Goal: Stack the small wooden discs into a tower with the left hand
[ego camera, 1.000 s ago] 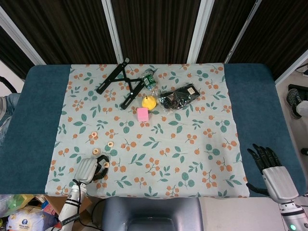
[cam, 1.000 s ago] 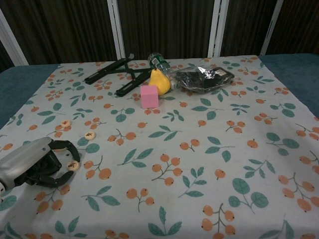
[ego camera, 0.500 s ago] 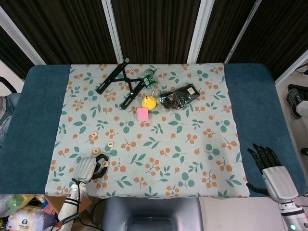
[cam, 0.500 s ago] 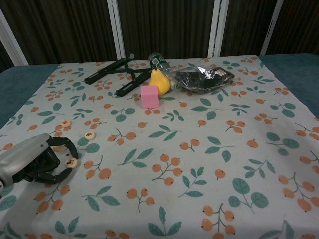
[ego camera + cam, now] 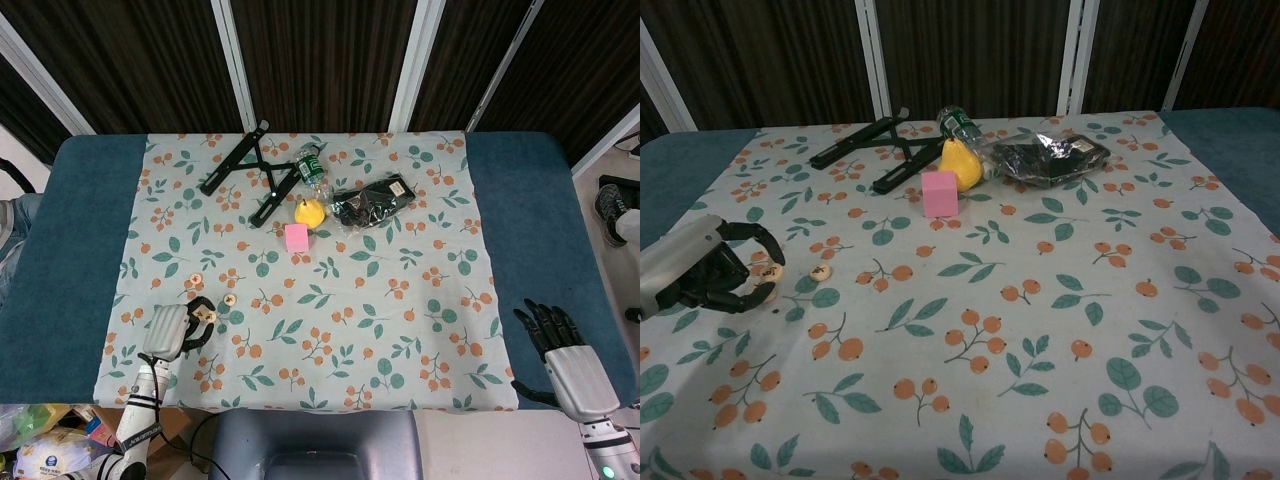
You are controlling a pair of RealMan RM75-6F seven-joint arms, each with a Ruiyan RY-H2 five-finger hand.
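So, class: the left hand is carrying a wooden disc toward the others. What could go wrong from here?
1. The left hand pinches a disc only at its fingertips; it might slip out.
2. The curled fingers hang close to the lying discs, so lowering could knock them aside.
3. The hand hides the disc beneath it in the chest view, so alignment is hard to judge.

surface: blue table (image 5: 90, 250) | directly on it: floral cloth (image 5: 400, 330), spread flat, blue margins left and right
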